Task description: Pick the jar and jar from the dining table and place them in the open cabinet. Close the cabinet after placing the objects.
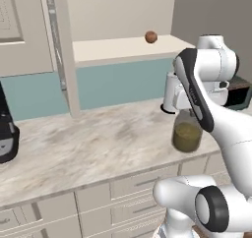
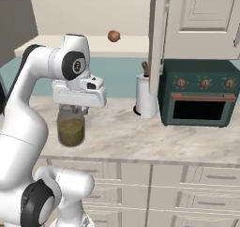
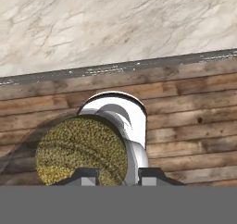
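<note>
My gripper is shut on the neck of the small rounded glass jar with olive-green contents. The jar hangs upright below the hand. In the hand view it is over wooden floor, just short of the counter's front edge. Above the counter the cabinet stands open, its cream shelf bare except for a small orange-brown ball. One open cabinet door shows edge-on. The dining table is out of view.
On the marbled counter stand a white paper towel roll on a holder, a dark green toaster oven and a black machine at the far left. Drawer fronts run below the counter.
</note>
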### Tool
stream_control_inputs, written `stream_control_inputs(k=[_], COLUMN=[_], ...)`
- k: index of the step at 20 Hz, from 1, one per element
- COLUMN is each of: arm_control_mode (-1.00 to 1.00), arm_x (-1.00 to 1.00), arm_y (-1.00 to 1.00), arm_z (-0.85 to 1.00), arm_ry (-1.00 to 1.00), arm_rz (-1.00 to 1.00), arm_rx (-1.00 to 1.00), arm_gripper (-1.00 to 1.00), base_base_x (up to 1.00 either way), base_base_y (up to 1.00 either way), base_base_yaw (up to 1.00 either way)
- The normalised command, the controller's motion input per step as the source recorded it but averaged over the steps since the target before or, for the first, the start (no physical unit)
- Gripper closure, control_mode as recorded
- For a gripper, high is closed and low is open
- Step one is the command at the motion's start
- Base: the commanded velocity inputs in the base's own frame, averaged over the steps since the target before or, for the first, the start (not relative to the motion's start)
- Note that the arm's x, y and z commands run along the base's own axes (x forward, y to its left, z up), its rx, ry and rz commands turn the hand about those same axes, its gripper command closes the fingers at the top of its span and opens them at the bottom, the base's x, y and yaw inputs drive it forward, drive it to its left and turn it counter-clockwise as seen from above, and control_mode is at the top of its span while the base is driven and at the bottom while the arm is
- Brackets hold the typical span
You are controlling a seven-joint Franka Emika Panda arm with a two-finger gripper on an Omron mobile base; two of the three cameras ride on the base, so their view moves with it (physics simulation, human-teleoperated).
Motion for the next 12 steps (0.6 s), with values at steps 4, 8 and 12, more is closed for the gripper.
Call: stream_control_inputs(k=[4,8,12], arm_control_mode=[1.0,1.0,1.0], arm_x=[0.0,0.0,0.0], arm_y=[0.0,0.0,0.0], arm_z=[0.0,0.0,0.0], arm_ry=[0.0,0.0,0.0], arm_rz=[0.0,0.0,0.0], arm_rx=[0.0,0.0,0.0], arm_gripper=[1.0,1.0,1.0], base_base_x=[0.64,0.55,0.58], base_base_y=[0.0,0.0,0.0], base_base_yaw=[0.19,0.17,0.16])
